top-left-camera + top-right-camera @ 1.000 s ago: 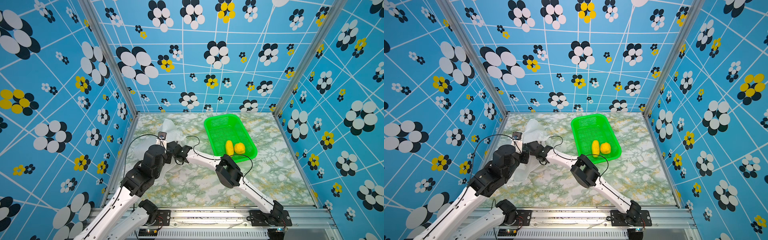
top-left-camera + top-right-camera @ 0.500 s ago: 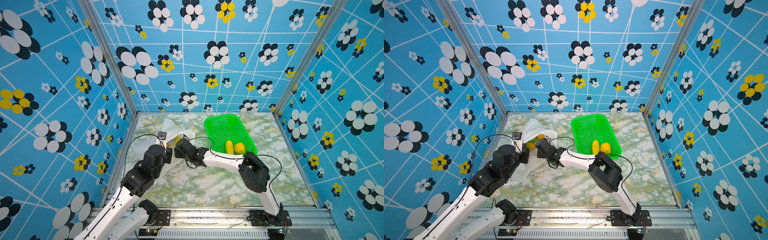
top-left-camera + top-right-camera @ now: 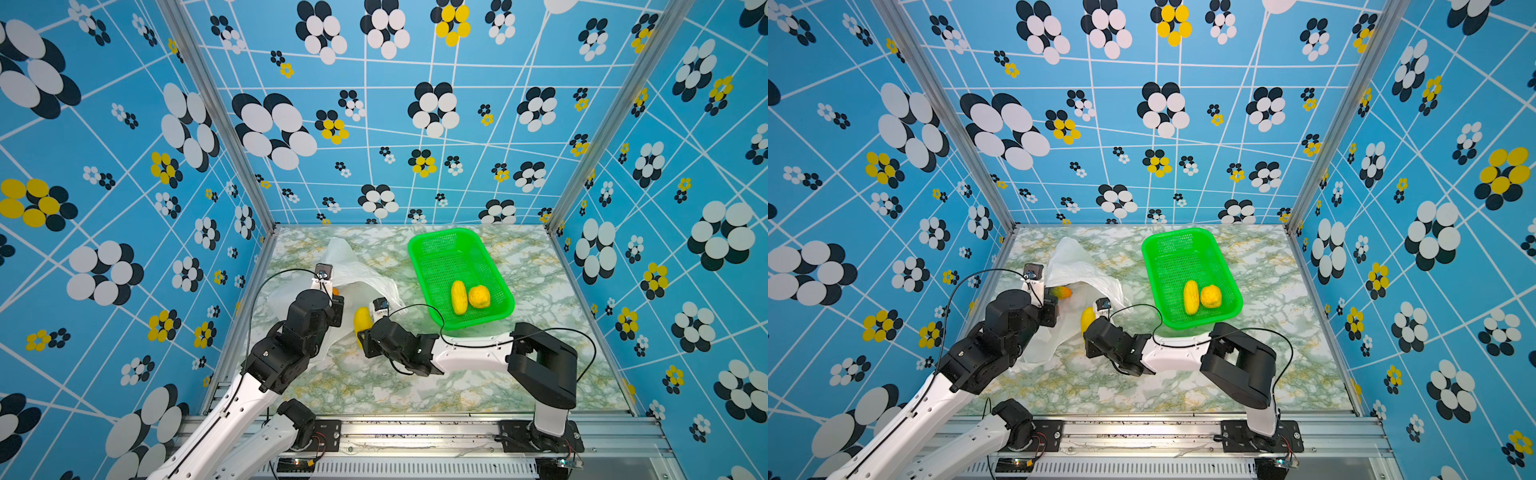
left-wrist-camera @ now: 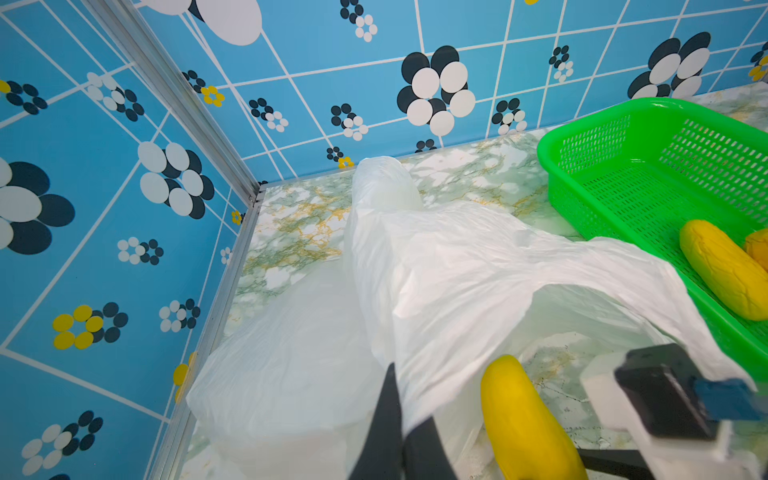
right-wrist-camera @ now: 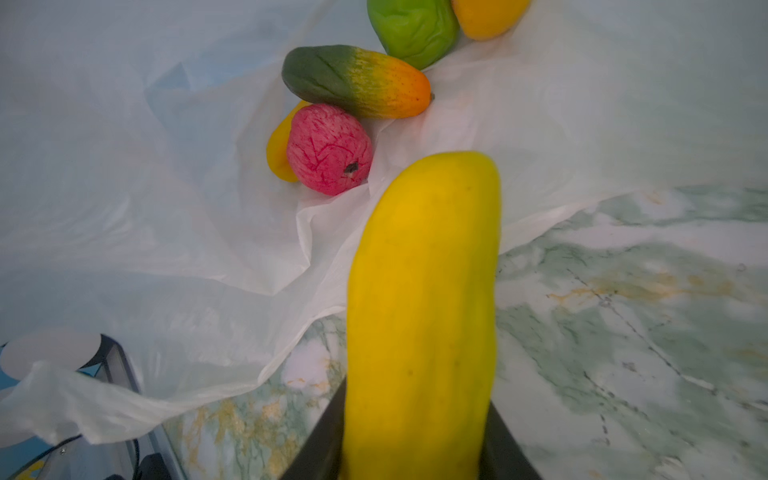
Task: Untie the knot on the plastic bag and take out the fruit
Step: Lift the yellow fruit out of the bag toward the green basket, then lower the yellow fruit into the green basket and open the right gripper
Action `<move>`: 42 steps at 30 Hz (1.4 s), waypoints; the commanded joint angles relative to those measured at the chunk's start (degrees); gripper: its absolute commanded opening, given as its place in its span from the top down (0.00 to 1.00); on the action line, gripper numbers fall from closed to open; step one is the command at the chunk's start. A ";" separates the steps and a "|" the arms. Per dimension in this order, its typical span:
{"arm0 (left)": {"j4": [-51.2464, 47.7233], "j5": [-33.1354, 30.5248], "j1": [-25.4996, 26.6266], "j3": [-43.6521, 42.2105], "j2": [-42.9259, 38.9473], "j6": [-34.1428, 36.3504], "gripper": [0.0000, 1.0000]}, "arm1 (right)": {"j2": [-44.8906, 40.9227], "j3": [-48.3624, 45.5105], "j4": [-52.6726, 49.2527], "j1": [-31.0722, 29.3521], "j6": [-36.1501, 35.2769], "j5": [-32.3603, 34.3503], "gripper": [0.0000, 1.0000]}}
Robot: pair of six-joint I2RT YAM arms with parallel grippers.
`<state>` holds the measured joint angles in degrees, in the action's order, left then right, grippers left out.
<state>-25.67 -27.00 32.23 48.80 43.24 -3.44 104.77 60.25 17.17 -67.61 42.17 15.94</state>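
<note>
While the right gripper (image 3: 366,337) clamps the long yellow fruit (image 5: 419,311) by its near end (long axis running straight out from the jaws, free tip toward the bag mouth), the left gripper (image 4: 405,432) pinches the plastic bag (image 4: 457,266) by its rim, jaws shut. Farther off, to the right, lies the green basket (image 3: 469,323), nearer the right arm.
</note>
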 commanded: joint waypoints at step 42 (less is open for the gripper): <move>0.61 -1.20 -0.59 -0.80 -0.84 -0.69 1.00 | -2.34 15.45 -45.29 39.88 -13.69 4.23 0.78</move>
<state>-25.67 -27.00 32.23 48.80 42.83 -3.64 100.44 73.60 -22.37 -28.08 29.95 22.92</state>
